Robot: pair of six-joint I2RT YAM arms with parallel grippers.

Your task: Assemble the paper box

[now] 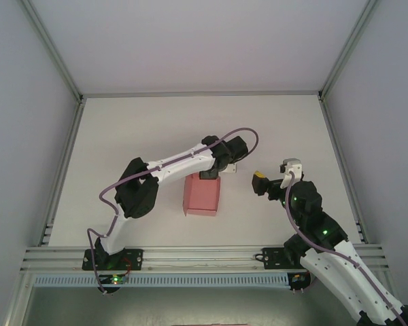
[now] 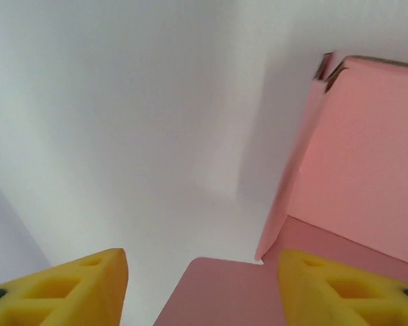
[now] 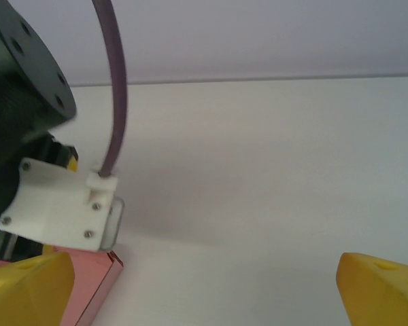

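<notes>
Paper box point(image 1: 202, 195): pink, an open rectangular tray with its side walls standing up, lying on the white desk point(image 1: 122, 136) about mid-width, nearer the near edge than the far one. Long side running away from that edge. Far end tucked under the wrist of the left arm point(image 1: 170, 166).

Left gripper point(image 1: 209, 174): poised over the box's far end, with the arm stretched across from the left. Seen from the left wrist with yellow fingers point(image 2: 75, 288) standing apart and nothing clamped between them. Low between those fingers, a rounded pink flap point(image 2: 217, 292) lying flat. To the right of it, a paler pink panel point(image 2: 357, 156) rising up, notched at its top corner, with a brown card edge showing there. Right-hand finger overlapping the pink card in that view; touching or not, cannot tell.

Right gripper point(image 1: 260, 182): off the box, to its right and apart from the pink card, facing toward the left arm's wrist. Jaws spread wide and holding nothing, with yellow fingers point(image 3: 377, 288) at the two lower corners of the right wrist view. Ahead of it in that view: the black wrist housing point(image 3: 20, 88) of the left arm, a white bracket point(image 3: 54, 204) screwed beneath it, a purple cable point(image 3: 112, 81) running up from the bracket, and a pink corner of the box at lower left beside the near finger.
</notes>
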